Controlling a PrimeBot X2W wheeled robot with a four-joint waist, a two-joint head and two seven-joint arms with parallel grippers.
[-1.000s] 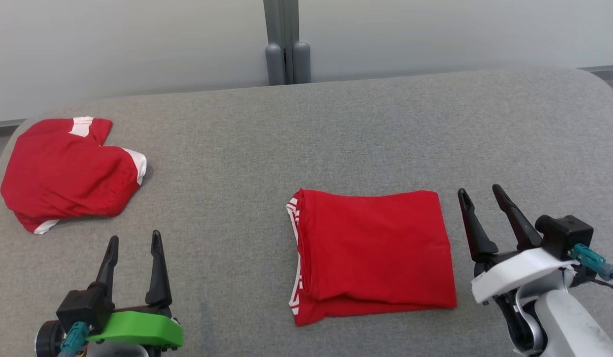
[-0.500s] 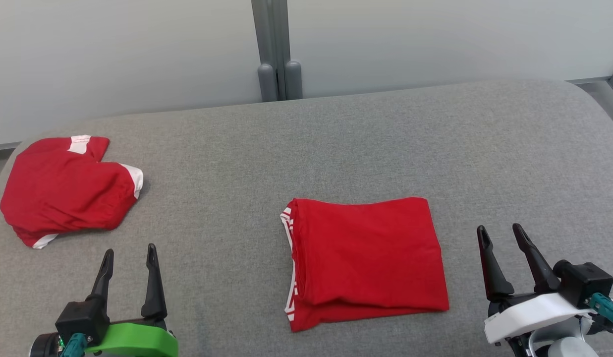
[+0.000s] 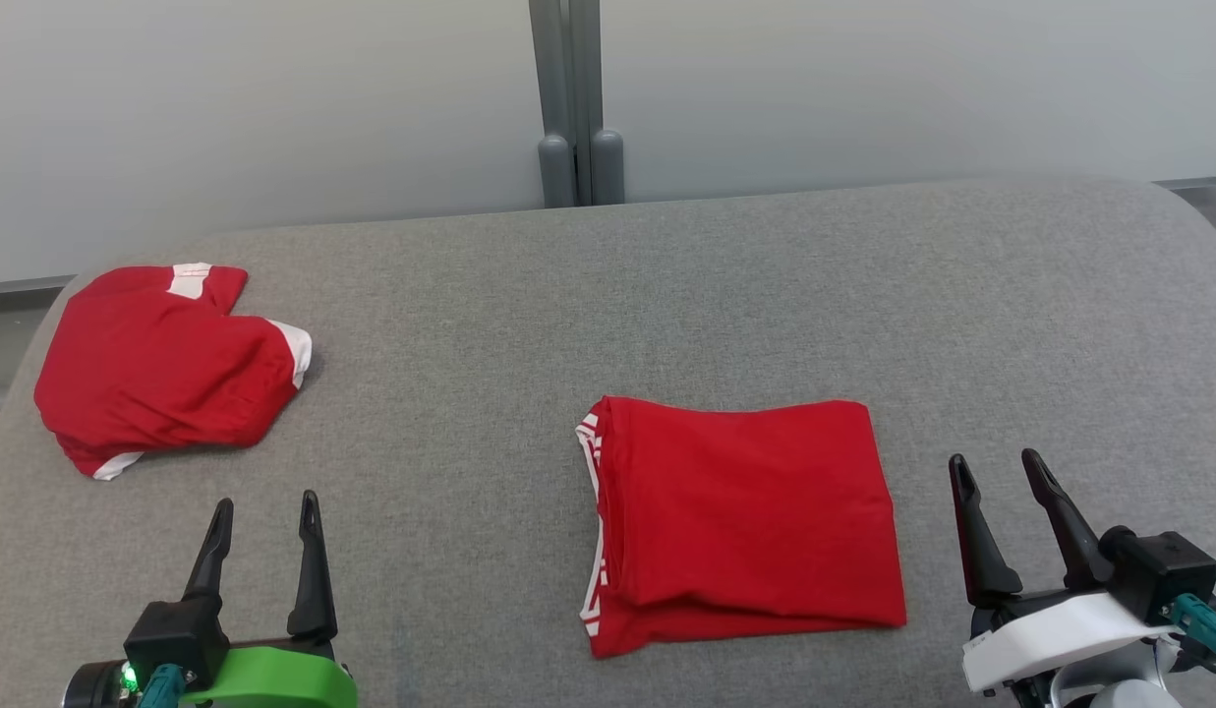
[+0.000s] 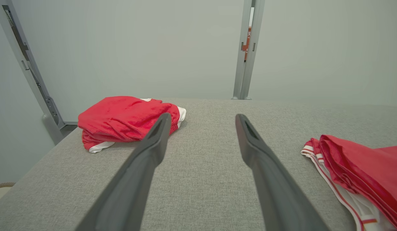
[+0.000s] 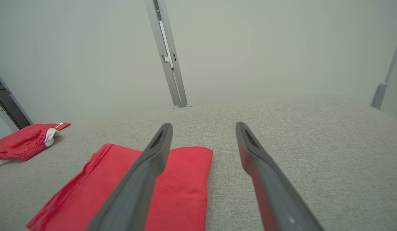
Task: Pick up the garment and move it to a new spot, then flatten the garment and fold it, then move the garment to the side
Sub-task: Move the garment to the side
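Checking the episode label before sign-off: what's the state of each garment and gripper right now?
centre garment: folded into a neat rectangle, flat on the grey surface, not held.
far-left garment: loosely folded, rumpled, near the surface's left edge, untouched.
left gripper: open, empty.
right gripper: open, empty, right of the centre garment, apart from it.

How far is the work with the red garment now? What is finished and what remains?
Done: the folded red garment with white-striped trim lies as a flat rectangle on the grey fabric surface. In hand: nothing; the left pincer and right pincer are open, off the cloth. Left: move it aside, perhaps toward the rumpled red garment with white cuffs.
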